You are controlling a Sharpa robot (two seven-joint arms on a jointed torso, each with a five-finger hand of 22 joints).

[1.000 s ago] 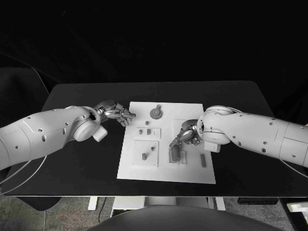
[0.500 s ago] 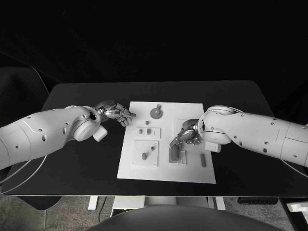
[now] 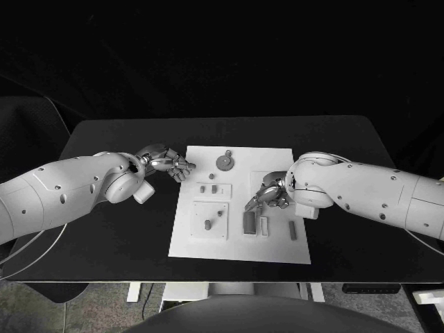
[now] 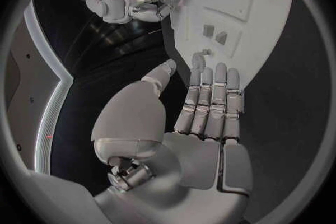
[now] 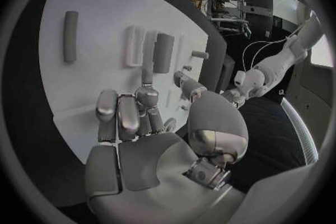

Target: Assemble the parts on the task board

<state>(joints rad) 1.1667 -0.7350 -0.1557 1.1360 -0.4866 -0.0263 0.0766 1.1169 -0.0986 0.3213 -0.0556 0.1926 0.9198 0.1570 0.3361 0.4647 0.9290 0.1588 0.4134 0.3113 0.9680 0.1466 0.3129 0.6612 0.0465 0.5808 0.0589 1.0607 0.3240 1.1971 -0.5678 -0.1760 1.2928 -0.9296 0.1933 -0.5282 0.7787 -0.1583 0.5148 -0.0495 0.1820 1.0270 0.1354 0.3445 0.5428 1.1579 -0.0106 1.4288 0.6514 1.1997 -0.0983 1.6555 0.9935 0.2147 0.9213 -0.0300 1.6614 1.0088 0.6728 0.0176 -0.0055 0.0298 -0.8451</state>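
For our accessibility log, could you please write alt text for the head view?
A white task board lies mid-table on a black table, with small grey parts on it. The right hand hovers over the board's middle, beside a block lying flat in its tray; the left hand sits at its far-left corner, empty.

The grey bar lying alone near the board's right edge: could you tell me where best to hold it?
Pinch the grey bar across its long sides at mid-length, coming from above. It lies flat on the task board, apart from other parts.
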